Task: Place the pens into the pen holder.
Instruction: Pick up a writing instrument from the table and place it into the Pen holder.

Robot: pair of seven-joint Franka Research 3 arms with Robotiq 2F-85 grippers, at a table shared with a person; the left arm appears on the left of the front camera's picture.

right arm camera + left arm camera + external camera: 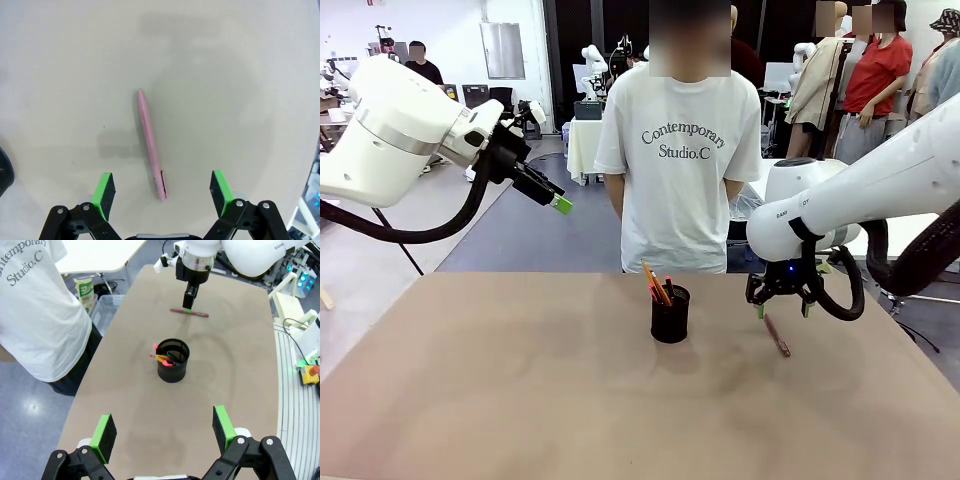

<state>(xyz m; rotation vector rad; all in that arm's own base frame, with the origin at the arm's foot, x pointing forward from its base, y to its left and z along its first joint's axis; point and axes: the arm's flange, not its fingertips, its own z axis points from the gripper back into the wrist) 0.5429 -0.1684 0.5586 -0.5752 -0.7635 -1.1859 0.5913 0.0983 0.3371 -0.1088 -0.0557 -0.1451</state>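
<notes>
While several pens already stand in the black mesh pen holder (670, 314) near the middle of the worktop (520, 400), the last, a reddish-pink pen (151, 146), lies flat on the surface off to the robot's right, well apart from the cup. The right hand (783, 297) hangs just above it with its green-padded fingers spread wide and empty, the pen lying between them in the wrist view but tilted and nearer one pad than the other. The left hand (548, 194) is raised high over the worktop's left side, also open and holding nothing. The risk from here is likely a poor pinch: a thin, low-lying pen can roll or skid away as the fingers shut, or be caught near its end and hang crooked. Carried that way, it could strike the holder's rim or the orange and red-tipped pens (667, 288) leaning inside, tipping the light cup.
</notes>
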